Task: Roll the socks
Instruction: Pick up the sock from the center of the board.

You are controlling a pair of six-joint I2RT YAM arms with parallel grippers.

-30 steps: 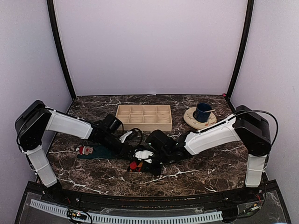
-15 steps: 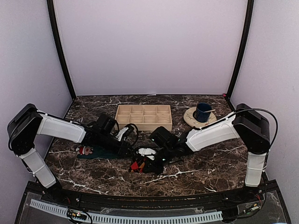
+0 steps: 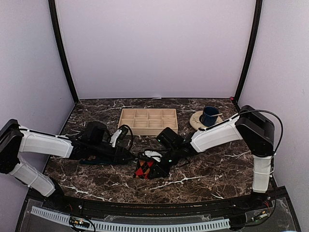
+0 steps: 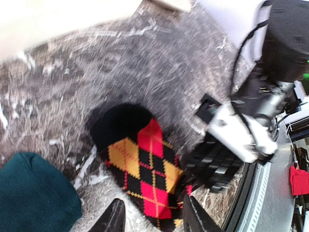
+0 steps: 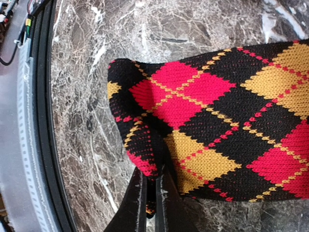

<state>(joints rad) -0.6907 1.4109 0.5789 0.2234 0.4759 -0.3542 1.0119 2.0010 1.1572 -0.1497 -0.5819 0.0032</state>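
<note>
Right wrist shows our right gripper pinching an edge of the argyle sock on the marble table, teal sock nearby; our left gripper hovers above, jaws apart. We judge rolling barely begun: next, curl that edge over

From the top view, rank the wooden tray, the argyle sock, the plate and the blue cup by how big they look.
1. wooden tray, clearly the largest.
2. argyle sock and plate: these look about alike. The sock is partly covered, so I won't rank one over the other.
3. blue cup, the smallest.
</note>
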